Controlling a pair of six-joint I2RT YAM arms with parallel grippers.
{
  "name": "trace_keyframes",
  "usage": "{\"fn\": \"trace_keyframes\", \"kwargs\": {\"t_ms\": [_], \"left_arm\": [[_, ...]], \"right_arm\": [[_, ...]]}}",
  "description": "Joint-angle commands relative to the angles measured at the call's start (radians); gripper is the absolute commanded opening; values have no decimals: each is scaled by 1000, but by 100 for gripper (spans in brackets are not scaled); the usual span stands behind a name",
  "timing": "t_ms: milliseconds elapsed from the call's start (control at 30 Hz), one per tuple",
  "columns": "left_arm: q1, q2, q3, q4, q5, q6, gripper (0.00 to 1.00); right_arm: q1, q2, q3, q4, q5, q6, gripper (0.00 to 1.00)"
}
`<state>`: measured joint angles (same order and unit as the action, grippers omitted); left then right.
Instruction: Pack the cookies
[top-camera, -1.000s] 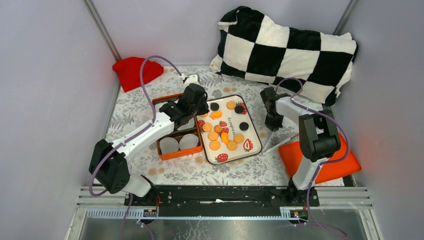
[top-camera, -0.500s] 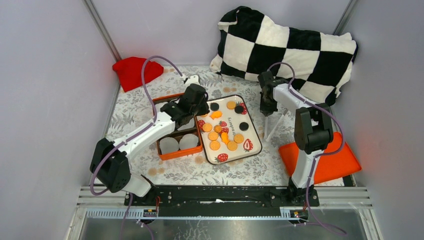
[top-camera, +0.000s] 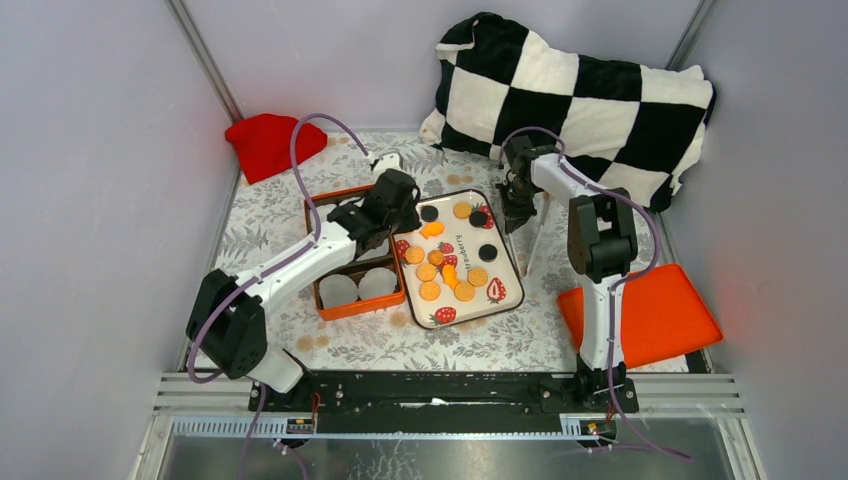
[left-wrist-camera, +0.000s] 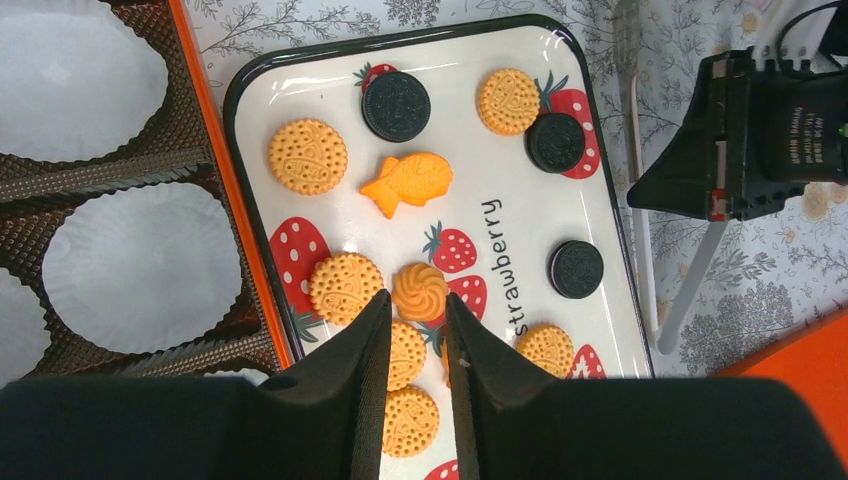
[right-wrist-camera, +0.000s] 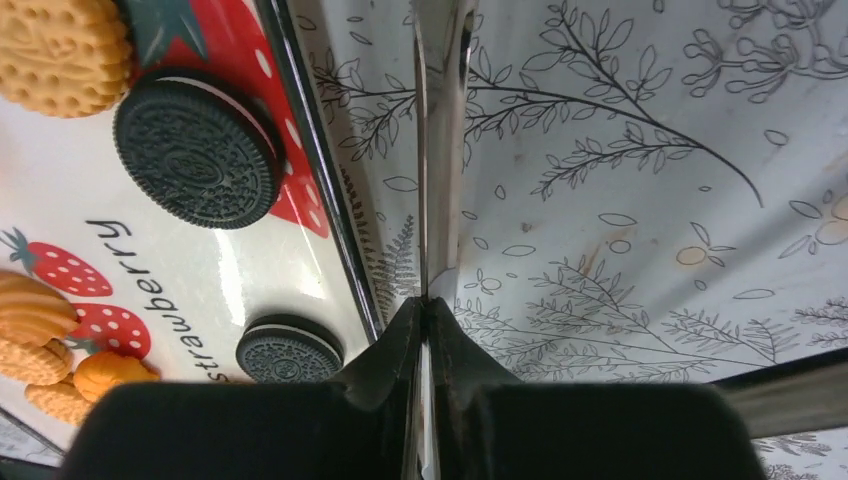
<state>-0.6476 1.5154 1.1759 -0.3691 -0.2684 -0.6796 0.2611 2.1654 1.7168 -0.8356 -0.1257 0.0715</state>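
Most cookies (left-wrist-camera: 308, 156) are golden orange with tiny dots. A few are black with a white line in the middle. The fish cookie (left-wrist-camera: 407, 182) is bright orange. The tray (left-wrist-camera: 470, 160) is white with red strawberries, black writing and a black rim. The box (left-wrist-camera: 215, 190) is orange outside and brown inside, with white paper cups (left-wrist-camera: 140, 265). The tablecloth (right-wrist-camera: 620, 230) is white with grey leaves. The pillow (top-camera: 570, 95) has black and white squares. The tongs (right-wrist-camera: 440, 130) are shiny silver.

In my right jaws the tongs (right-wrist-camera: 440, 150) are polished metal; tray (left-wrist-camera: 480, 160) glossy, cookies (left-wrist-camera: 307, 156) matt, embossed.
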Motion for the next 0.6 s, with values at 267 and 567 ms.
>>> {"fn": "trace_keyframes", "kwargs": {"t_ms": [267,567], "left_arm": [[-1,58,28,27,-3,-7,30],[-7,53,22,37,24,-5,30]], "right_arm": [[-18,-50,56,-20,99,-12,64],[-8,-344,-182,11,250,122,95]]}}
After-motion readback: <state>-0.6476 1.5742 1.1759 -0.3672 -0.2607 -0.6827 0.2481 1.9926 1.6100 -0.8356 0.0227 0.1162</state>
